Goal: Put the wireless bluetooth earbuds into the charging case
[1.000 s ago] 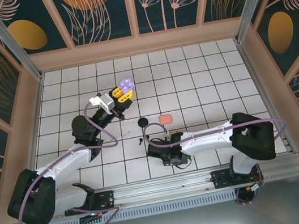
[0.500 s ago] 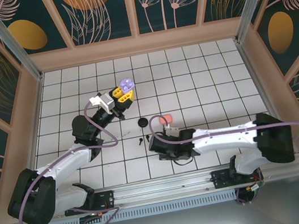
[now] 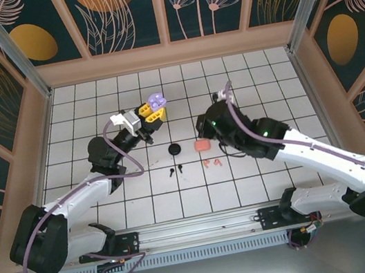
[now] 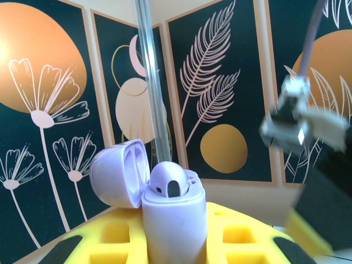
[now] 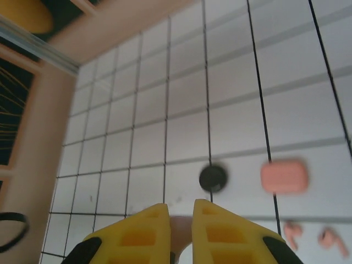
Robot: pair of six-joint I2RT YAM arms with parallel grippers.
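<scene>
Charging cases, 3: lilac case (image 3: 156,102), black case (image 3: 175,149), salmon-pink case (image 3: 201,145). On the tabletop (image 3: 264,81): 2 black earbuds (image 3: 171,173), 2 salmon-pink earbuds (image 3: 207,164). In the lilac case: 1 lilac earbud (image 4: 169,181).

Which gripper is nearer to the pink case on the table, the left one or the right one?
Right. The right gripper hangs raised close by the pink case; the left gripper is farther, to its left and toward the back, holding the lilac case.

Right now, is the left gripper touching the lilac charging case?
Touching. The left wrist view shows the lilac charging case clamped upright inside the left gripper, with a yellow jaw pressed against each of its sides.
</scene>
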